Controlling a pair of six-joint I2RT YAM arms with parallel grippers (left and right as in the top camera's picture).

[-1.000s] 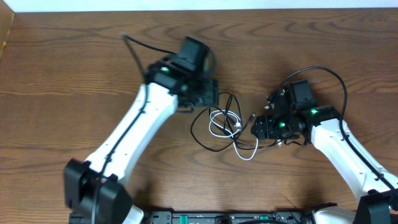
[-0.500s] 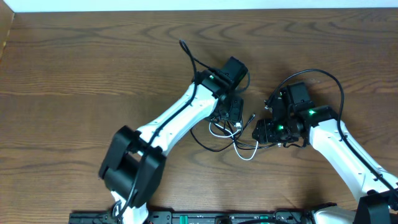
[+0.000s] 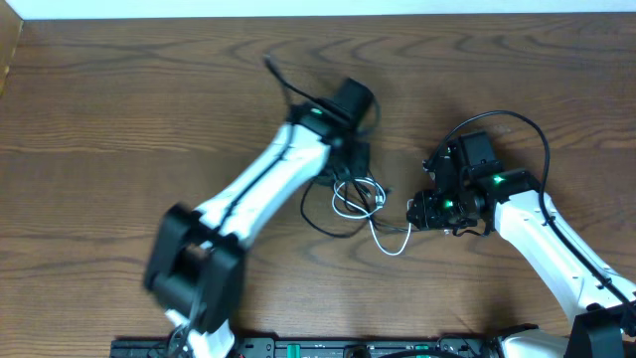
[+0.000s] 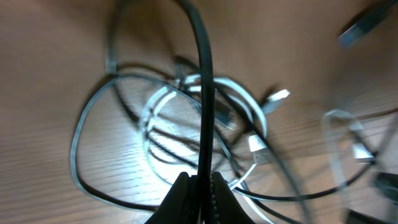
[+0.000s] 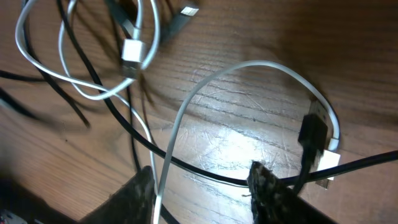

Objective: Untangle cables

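Jaws of the left gripper [image 4: 200, 186] are pinched closed on a black cable [image 4: 203, 93], seemingly lifted, though blur obscures this. Cables [image 3: 348, 204] lie tangled mid-frame on the table [image 3: 119, 109]. Further right, the right gripper [image 5: 202, 180] stands parted, a white cable [image 5: 261, 63] passing between its fingers.

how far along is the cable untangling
Done: nothing separated; the thin white cord and thin black cords lie looped together in one pile. In hand: left gripper shut on one black cord; right gripper open over the pile. Left: pulling every cord free.
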